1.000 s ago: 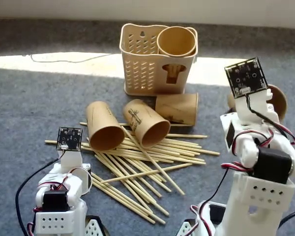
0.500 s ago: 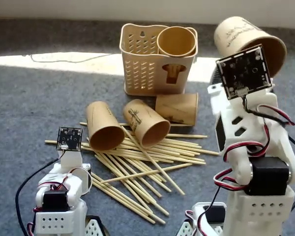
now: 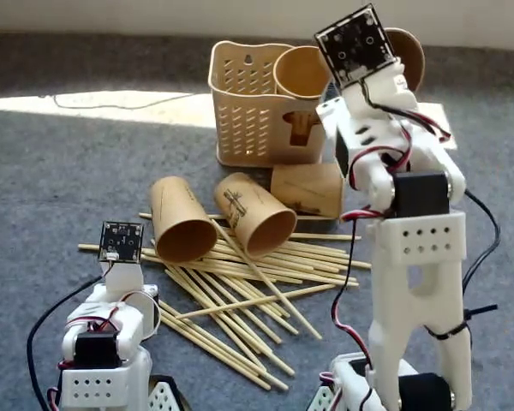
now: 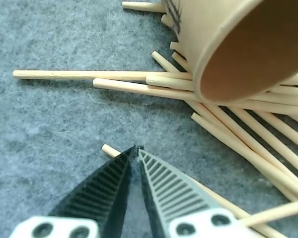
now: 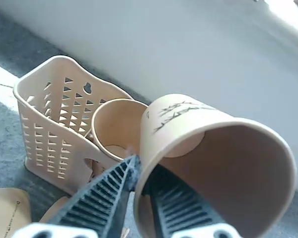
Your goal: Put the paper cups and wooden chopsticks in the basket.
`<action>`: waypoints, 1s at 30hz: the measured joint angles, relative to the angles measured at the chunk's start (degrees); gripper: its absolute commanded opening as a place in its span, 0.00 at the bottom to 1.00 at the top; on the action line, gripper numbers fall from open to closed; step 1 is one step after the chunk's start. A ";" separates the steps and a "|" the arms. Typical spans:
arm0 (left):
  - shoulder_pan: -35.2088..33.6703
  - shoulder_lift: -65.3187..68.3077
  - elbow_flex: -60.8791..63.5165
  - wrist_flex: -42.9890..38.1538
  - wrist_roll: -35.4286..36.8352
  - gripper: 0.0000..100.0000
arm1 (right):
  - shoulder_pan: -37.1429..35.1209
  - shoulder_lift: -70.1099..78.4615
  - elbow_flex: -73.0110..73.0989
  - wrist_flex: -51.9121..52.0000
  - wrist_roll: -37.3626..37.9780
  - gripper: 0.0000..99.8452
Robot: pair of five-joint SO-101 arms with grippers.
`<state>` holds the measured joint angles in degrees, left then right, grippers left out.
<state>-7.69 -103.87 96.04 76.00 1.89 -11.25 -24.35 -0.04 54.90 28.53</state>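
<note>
Right gripper point(image 5: 139, 171) pinches the tan paper cup point(image 5: 198, 144) by its rim, one finger inside, probably tilted for dropping into the beige slotted plastic basket point(image 5: 44, 114) just beyond its tips. Left gripper point(image 4: 137, 149) closed, empty, above pale wooden chopsticks point(image 4: 104, 75).

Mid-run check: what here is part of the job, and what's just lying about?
Job:
basket
nested cup in it
held cup in the right gripper
three lying cups
chopsticks

Lying about:
thin cable
</note>
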 measured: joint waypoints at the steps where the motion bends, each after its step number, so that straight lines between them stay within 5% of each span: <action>1: 0.00 0.00 0.00 0.00 0.00 0.01 | -0.35 1.05 -0.53 0.00 0.00 0.01; 13: 0.00 0.00 0.00 0.00 0.00 0.01 | -4.92 3.08 -0.97 0.00 0.00 0.01; 21: 0.00 0.00 0.00 0.00 0.00 0.01 | -4.92 3.08 -0.62 0.00 0.00 0.17; 30: 0.00 0.00 0.00 0.00 0.00 0.01 | -4.92 3.08 -0.09 0.00 0.00 0.18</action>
<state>-7.69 -103.87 96.04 76.00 1.89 -16.18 -21.27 -0.13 54.90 28.53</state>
